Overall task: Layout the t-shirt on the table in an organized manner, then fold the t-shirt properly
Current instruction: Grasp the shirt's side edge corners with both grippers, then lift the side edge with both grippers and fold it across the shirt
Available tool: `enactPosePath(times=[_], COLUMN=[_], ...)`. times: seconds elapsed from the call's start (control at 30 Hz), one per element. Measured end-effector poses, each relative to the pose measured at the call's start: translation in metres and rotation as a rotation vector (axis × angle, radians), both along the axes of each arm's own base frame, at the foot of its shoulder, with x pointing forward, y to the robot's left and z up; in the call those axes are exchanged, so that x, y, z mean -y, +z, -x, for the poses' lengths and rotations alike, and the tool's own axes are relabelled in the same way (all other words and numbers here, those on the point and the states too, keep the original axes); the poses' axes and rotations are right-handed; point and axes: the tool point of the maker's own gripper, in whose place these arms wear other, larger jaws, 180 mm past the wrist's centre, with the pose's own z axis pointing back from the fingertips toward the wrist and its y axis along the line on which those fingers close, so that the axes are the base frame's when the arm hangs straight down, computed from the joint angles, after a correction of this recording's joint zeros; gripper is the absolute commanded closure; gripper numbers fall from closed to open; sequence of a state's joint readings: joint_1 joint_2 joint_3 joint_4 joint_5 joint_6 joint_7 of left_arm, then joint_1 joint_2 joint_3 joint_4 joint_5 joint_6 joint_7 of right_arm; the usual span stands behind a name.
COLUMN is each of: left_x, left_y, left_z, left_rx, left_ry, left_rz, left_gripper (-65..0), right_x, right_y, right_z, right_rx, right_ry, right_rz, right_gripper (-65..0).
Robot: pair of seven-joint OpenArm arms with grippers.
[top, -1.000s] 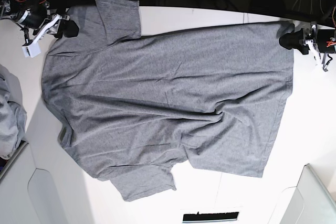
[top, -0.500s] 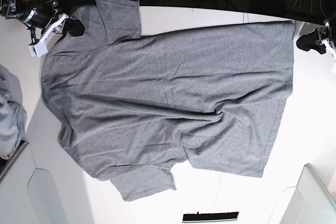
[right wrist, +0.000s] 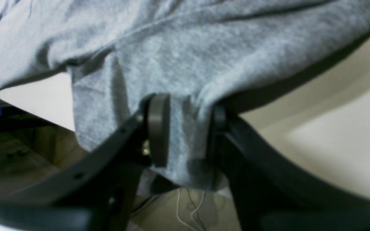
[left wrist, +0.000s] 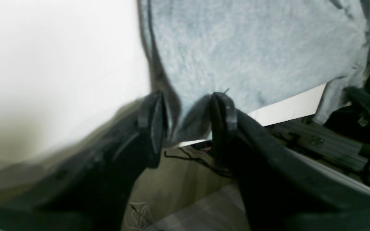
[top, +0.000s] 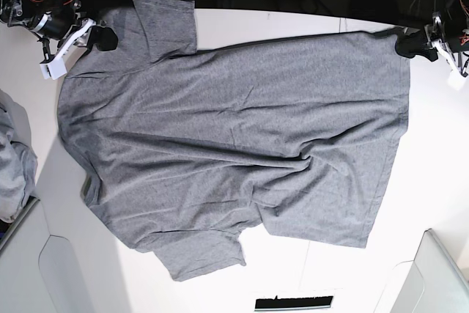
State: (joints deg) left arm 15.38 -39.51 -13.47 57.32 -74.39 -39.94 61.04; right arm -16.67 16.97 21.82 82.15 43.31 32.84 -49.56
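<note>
We see a large heather mid-grey short-sleeved cotton t-shirt (top: 234,137) spread nearly flat across a wide matte white tabletop (top: 440,166), its neck end toward the base view's left and its bottom hem toward that view's right. One sleeve lies over the table's far edge.

Our left gripper (left wrist: 185,122) sits at the far hem corner, beside the table's edge. Its black jaws stand apart with the corner of cloth lying between them, and we cannot tell whether they pinch it.

Our right gripper (right wrist: 185,128) is at the far shoulder, near the overhanging sleeve. Grey fabric fills the gap between its jaws; we cannot tell whether they have closed on it.

We judge the cloth light, soft and limp. It will drape, wrinkle and drag along the tabletop rather than hold any shape, and a loose pinch could slip off. The stitched hems and corners look like the firmest places to take hold, gripped at two points so the cloth stays taut between them.

No brand, label or legible writing shows on the shirt in any view.
</note>
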Motion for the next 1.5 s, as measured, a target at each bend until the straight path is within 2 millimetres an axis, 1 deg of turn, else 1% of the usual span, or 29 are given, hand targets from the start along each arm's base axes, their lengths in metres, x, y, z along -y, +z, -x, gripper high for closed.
enactPosePath(times=[0.03, 0.07, 0.1, 0.13, 0.17, 0.2, 0.3, 0.4, 0.5, 0.57, 0.63, 0.77, 0.83, 0.9, 0.97, 1.07, 1.17, 1.23, 1.27, 1.33, 1.4, 1.5], left_x=[0.001, 0.003, 0.006, 0.008, 0.008, 0.009, 0.009, 0.01, 0.01, 0.016, 0.021, 0.025, 0.026, 0.026, 0.022, 0.009, -0.004, -0.007, -0.008, -0.007, -0.009, -0.023], left_y=[-0.001, -0.002, -0.003, -0.004, -0.004, -0.003, 0.001, 0.017, 0.034, 0.044, 0.048, 0.064, 0.068, 0.069, 0.071, 0.08, 0.09, 0.094, 0.094, 0.097, 0.103, 0.102], left_z=[0.001, 0.001, 0.001, 0.001, 0.0, 0.0, -0.006, -0.02, -0.031, -0.032, -0.031, -0.04, -0.037, -0.034, -0.033, -0.036, -0.045, -0.048, -0.048, -0.057, -0.069, -0.082], left_rx=[-0.002, 0.0, -0.001, -0.001, 0.003, 0.004, 0.024, 0.076, 0.126, 0.148, 0.151, 0.186, 0.168, 0.153, 0.145, 0.155, 0.198, 0.21, 0.211, 0.26, 0.325, 0.374], left_ry=[-0.001, 0.001, 0.002, 0.003, 0.007, 0.008, 0.006, -0.036, -0.094, -0.128, -0.169, -0.206, -0.221, -0.232, -0.24, -0.223, -0.181, -0.172, -0.171, -0.135, -0.089, -0.077], left_rz=[0.001, 0.005, 0.011, 0.015, 0.02, 0.023, 0.02, 0.006, -0.019, -0.018, -0.024, -0.017, 0.002, 0.015, 0.003, -0.022, -0.043, -0.049, -0.05, -0.045, -0.045, -0.139], left_gripper=[-15.6, -11.3, -7.5, -3.8, -0.8, 0.0, 0.0, 0.0, 0.0, 0.0, 0.0, 0.0, 0.0, 0.0, 0.0, 0.0, 0.0, 0.0, 0.0, 0.0, 0.0, 0.0], right_x=[-0.001, -0.001, -0.001, -0.001, -0.002, -0.003, -0.004, -0.002, 0.0, 0.001, 0.001, 0.0, 0.0, 0.002, 0.005, 0.011, 0.009, 0.008, 0.008, 0.009, 0.012, 0.015], right_y=[0.001, 0.001, 0.001, 0.0, -0.001, -0.001, -0.002, 0.003, 0.016, 0.026, 0.036, 0.054, 0.06, 0.065, 0.071, 0.081, 0.089, 0.089, 0.091, 0.096, 0.103, 0.115], right_z=[-0.001, -0.001, 0.0, 0.001, 0.002, 0.002, 0.005, 0.009, 0.007, 0.006, 0.006, 0.006, 0.007, 0.011, 0.014, 0.01, 0.007, 0.007, 0.004, -0.007, -0.024, -0.052], right_rx=[0.003, 0.003, 0.0, -0.007, -0.01, -0.011, -0.029, -0.042, -0.012, 0.02, 0.049, 0.09, 0.108, 0.112, 0.121, 0.153, 0.18, 0.184, 0.195, 0.235, 0.28, 0.354], right_ry=[-0.004, -0.004, -0.002, 0.001, 0.0, -0.001, 0.016, 0.039, 0.037, 0.045, 0.06, 0.093, 0.096, 0.095, 0.089, 0.07, 0.076, 0.078, 0.075, 0.066, 0.067, 0.053], right_rz=[-0.009, -0.01, -0.009, -0.006, -0.01, -0.013, -0.007, 0.007, 0.002, 0.018, 0.037, 0.07, 0.077, 0.087, 0.098, 0.103, 0.1, 0.097, 0.095, 0.101, 0.125, 0.123], right_gripper=[-15.9, -12.4, -6.9, -0.2, 0.0, 0.0, 0.0, 0.0, 0.0, 0.0, 0.0, 0.0, 0.0, 0.0, 0.0, 0.0, 0.0, 0.0, 0.0, 0.0, 0.0, 0.0])
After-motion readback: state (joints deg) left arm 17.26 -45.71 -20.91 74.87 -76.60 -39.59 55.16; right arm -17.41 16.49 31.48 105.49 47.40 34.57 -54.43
